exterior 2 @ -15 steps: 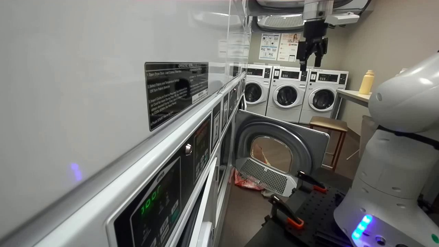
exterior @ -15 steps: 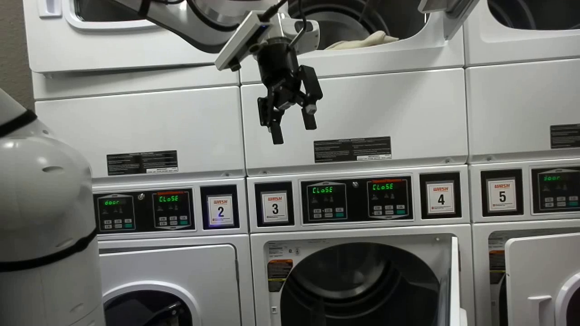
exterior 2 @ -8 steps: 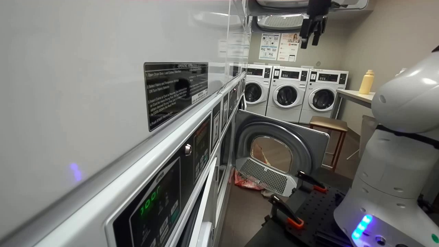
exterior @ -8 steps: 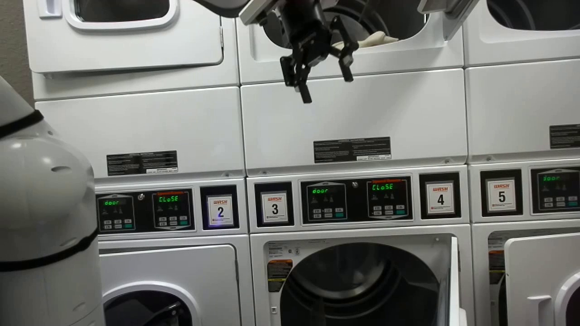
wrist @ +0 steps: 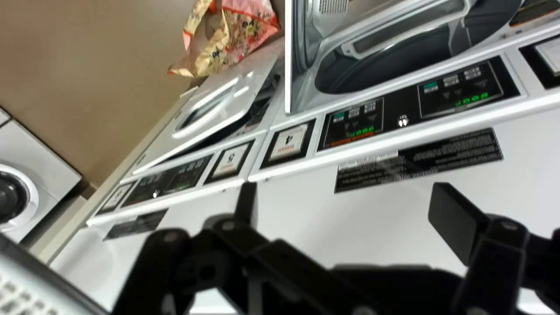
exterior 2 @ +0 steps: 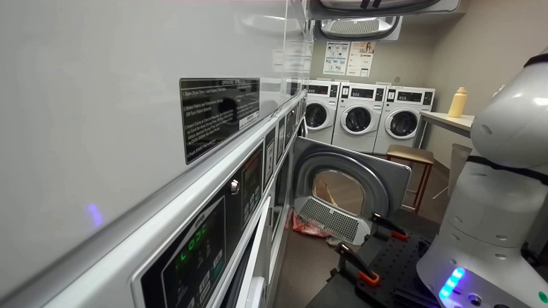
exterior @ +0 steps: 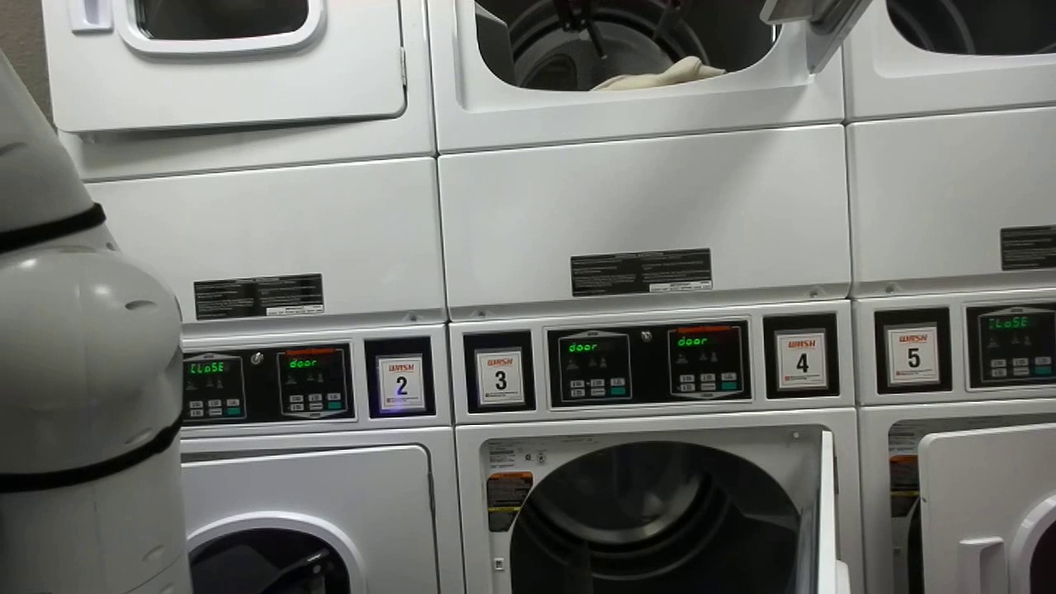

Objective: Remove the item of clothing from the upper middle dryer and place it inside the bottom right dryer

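A cream cloth (exterior: 660, 77) lies on the lower lip of the open upper middle dryer (exterior: 627, 107) in an exterior view. My gripper (exterior: 590, 33) shows only by its dark fingers at the top edge, left of and above the cloth. Whether it is inside the opening I cannot tell. Its fingertips also show at the top of an exterior view (exterior 2: 370, 4). In the wrist view my gripper (wrist: 344, 194) is open and empty, over a white panel. The cloth is out of the wrist view. The bottom right dryer's door (exterior: 982, 478) stands partly open, also in the wrist view (wrist: 210, 109).
The bottom middle dryer (exterior: 487, 450) is open, its door (exterior 2: 387, 175) swung wide. An upper dryer door (exterior: 837, 33) juts out right of the cloth. A flowered red bag (wrist: 245, 37) lies on the floor. Clamps (exterior 2: 368, 278) sit on the black base by the arm.
My gripper has risen, moving up and to the right in an exterior view, almost out of the top in both exterior views. The cloth has not moved.
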